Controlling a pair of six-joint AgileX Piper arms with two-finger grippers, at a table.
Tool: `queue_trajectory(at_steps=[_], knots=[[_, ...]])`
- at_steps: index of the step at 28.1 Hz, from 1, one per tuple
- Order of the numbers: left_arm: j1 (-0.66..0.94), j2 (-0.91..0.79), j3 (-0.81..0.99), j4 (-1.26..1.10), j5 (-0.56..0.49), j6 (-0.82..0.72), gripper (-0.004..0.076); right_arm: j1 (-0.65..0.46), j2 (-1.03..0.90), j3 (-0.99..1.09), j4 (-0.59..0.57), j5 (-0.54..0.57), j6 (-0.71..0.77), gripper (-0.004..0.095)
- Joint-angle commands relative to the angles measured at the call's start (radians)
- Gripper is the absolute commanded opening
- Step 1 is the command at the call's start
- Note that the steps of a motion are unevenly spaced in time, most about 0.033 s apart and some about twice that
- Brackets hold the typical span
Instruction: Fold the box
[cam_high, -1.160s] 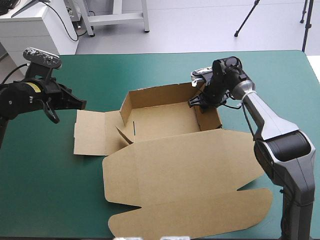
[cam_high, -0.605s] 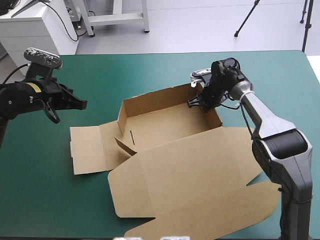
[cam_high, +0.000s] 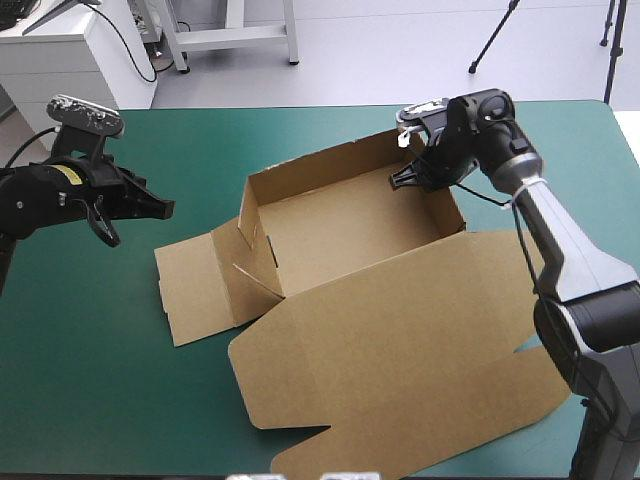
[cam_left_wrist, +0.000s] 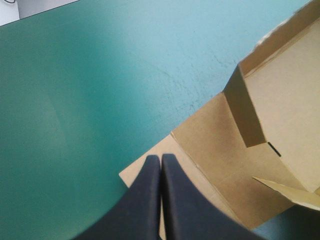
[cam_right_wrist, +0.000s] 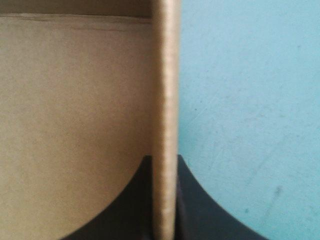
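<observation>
The brown box (cam_high: 350, 230) sits mid-table as an open tray with its far and right walls raised, a left flap (cam_high: 200, 285) lying flat and the big lid (cam_high: 400, 370) spread toward the near edge. My right gripper (cam_high: 408, 178) is shut on the box's right wall near the far right corner; in the right wrist view the wall's edge (cam_right_wrist: 165, 125) runs straight between the black fingers (cam_right_wrist: 187, 200). My left gripper (cam_high: 160, 208) hovers left of the box, shut and holding nothing. Its own view has the tips (cam_left_wrist: 160, 161) over the flat left flap (cam_left_wrist: 210, 150).
Bare teal-green cover (cam_high: 90, 350) lies left of and beyond the box. The lid reaches close to the table's near edge. White furniture (cam_high: 70, 60) stands beyond the far left corner.
The right gripper has moved right and away, dragging the box with it; the whole box has turned anticlockwise and shifted right. The left arm has stayed still.
</observation>
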Motion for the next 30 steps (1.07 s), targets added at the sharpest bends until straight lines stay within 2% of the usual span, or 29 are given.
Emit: queue_trajectory(at_steps=[1, 5, 10, 21, 30], knots=[[-0.001, -0.028, -0.021, -0.013, -0.052, -0.006, -0.0010, -0.061, -0.135, -0.034, 0.044, 0.010, -0.014, -0.0023], [-0.001, -0.028, -0.021, -0.013, -0.053, -0.006, -0.0010, -0.137, -0.213, -0.034, 0.153, 0.010, -0.061, -0.0023], [-0.001, -0.028, -0.021, -0.006, -0.049, -0.011, -0.0010, -0.199, -0.281, -0.034, 0.222, 0.012, -0.092, -0.0023], [-0.001, -0.028, -0.021, 0.172, 0.000, -0.101, -0.0010, -0.272, -0.411, -0.032, 0.247, 0.012, -0.133, -0.0023], [0.101, -0.033, -0.021, 0.159, 0.017, -0.091, 0.0018, -0.307, -0.496, 0.054, 0.274, 0.012, -0.178, -0.0024]])
